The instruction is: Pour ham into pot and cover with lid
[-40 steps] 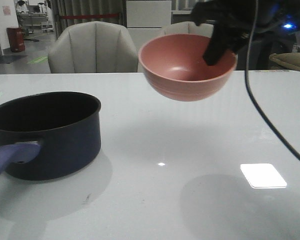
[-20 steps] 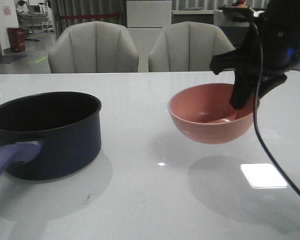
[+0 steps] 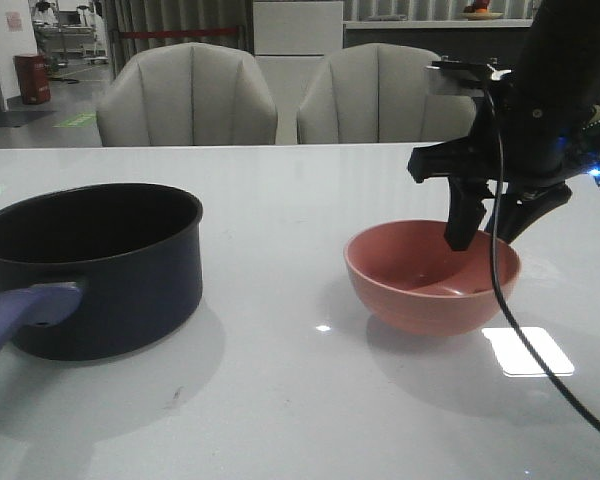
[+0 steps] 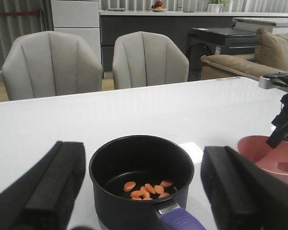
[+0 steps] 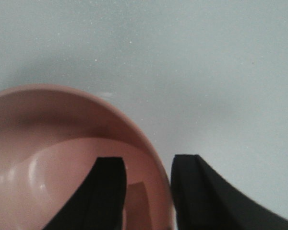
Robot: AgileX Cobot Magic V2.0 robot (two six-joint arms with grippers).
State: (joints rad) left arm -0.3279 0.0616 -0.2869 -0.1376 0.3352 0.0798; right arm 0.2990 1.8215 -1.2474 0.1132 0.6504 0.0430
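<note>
On the right side of the surface (image 3: 280, 400) your right hand (image 5: 146, 191) has let go of the rim of the pink bowl (image 3: 430, 280), one finger inside and one outside the wall. The bowl looks to be resting on the surface, though the front view does not settle whether it has full contact. The ham (image 4: 148, 188) lies as small orange slices on the black floor of the pot (image 3: 95, 265), so the pouring looks done.

Your left hand (image 4: 139, 191) is spread wide and holds nothing, held level, well back from the pot.

The lid is in none of the views. Judge it as glass and metal: fairly heavy, rigid, slick on the dome and liable to chip if knocked. Take it by the knob rather than the rim, and set it down level. The pot itself should sit steady; avoid nudging its long handle (image 3: 20, 315).
</note>
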